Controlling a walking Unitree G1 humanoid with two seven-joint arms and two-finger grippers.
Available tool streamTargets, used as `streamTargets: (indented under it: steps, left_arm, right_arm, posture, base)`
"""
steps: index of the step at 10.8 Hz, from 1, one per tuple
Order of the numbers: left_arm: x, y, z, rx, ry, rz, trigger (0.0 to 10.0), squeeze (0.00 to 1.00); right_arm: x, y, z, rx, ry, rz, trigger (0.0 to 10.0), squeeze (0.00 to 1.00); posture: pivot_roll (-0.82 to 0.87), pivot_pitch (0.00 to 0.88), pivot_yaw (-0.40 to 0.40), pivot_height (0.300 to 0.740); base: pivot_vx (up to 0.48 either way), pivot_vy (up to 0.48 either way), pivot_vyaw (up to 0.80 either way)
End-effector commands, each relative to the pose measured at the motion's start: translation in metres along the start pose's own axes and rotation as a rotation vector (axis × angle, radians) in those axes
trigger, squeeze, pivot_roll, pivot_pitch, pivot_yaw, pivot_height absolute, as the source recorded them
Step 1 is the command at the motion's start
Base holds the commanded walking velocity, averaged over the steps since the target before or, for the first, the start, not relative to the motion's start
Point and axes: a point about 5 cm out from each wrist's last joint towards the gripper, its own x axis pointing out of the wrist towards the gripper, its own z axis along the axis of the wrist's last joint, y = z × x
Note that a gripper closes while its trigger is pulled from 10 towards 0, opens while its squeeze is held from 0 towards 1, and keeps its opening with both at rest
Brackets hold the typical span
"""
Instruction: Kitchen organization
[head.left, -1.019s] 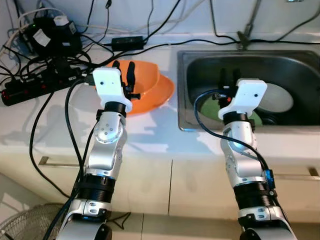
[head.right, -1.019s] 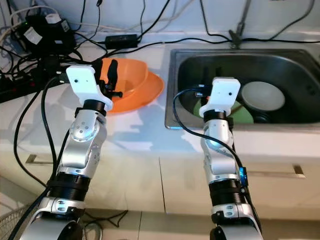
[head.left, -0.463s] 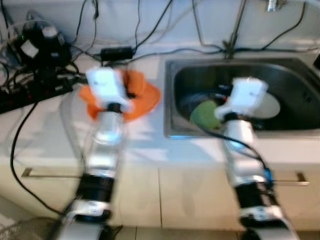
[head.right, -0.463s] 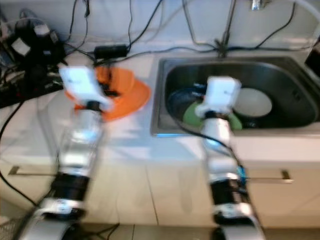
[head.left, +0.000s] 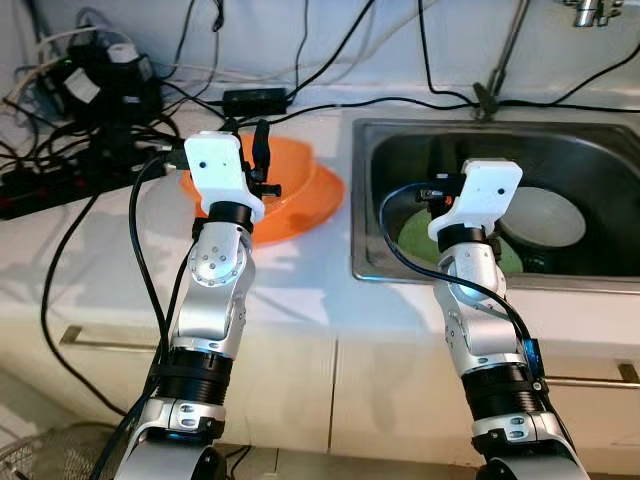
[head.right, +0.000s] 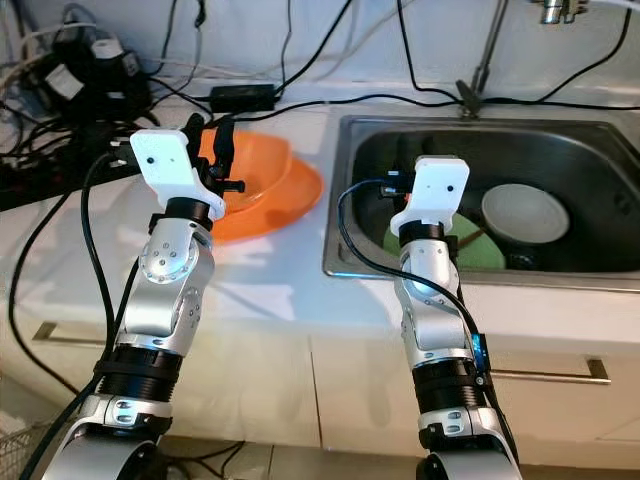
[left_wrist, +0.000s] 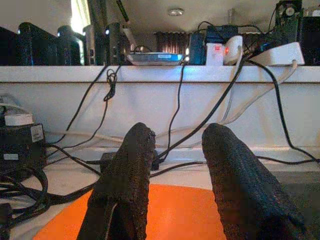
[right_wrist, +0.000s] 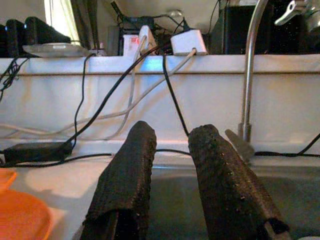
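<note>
Hovering empty and slightly spread, the left claw (left_wrist: 172, 175) should pinch the light, stiff, slippery-looking orange bowl (head.left: 290, 185) by its rim, mid-frame.

My head cameras look forward and down from above the counter (head.left: 300, 270), taking in my two arms, the sink (head.left: 400, 150) at about 2 o'clock and the orange bowl (head.left: 300, 190) at about 11 o'clock. The two eyes share almost the same scene, the right one set slightly to the side. My left wrist camera looks low and close along its fingers (left_wrist: 235, 185) over the bowl toward the back wall and its cables (left_wrist: 175, 115). My right wrist camera looks along its fingers (right_wrist: 225, 185) toward the tap (right_wrist: 248, 75); both wrist views share that back ledge.
</note>
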Motion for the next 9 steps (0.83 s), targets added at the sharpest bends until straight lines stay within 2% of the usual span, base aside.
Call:
streamTargets:
  steps: [1,4,6,7,8,9]
  left_arm:
    - [0.005,0.0,0.01,-0.003,-0.026,-0.012,10.0,0.0]
    - [0.02,0.031,0.022,-0.056,0.03,0.088,10.0,0.0]
    - [0.024,0.062,0.03,-0.109,0.088,0.099,10.0,0.0]
    - [0.022,0.073,0.024,-0.134,0.127,0.098,10.0,0.0]
    - [0.011,0.087,0.01,-0.186,0.208,0.081,10.0,0.0]
    - [0.003,0.094,0.005,-0.25,0.236,0.058,10.0,0.0]
  right_arm:
    - [0.001,-0.001,0.0,-0.004,0.004,-0.002,10.0,0.0]
    - [-0.001,-0.001,-0.004,-0.007,0.018,0.003,10.0,0.0]
    - [-0.002,-0.001,-0.007,-0.006,0.03,0.007,10.0,0.0]
    - [-0.003,0.0,-0.008,-0.006,0.035,0.011,10.0,0.0]
    - [-0.003,0.001,-0.009,-0.007,0.04,0.017,10.0,0.0]
    - [-0.003,0.001,-0.009,-0.008,0.041,0.018,10.0,0.0]
  posture:
    - [0.07,0.0,0.05,0.74]
    - [0.07,0.0,0.055,0.74]
    - [0.07,0.0,0.053,0.74]
    - [0.07,0.0,0.053,0.74]
    - [0.07,0.0,0.054,0.74]
    - [0.07,0.0,0.055,0.74]
  base:
    - [0.0,0.0,0.0]
    - [0.0,0.0,0.0]
    - [0.0,0.0,0.0]
    - [0.0,0.0,0.0]
    - [0.0,0.0,0.0]
    - [0.0,0.0,0.0]
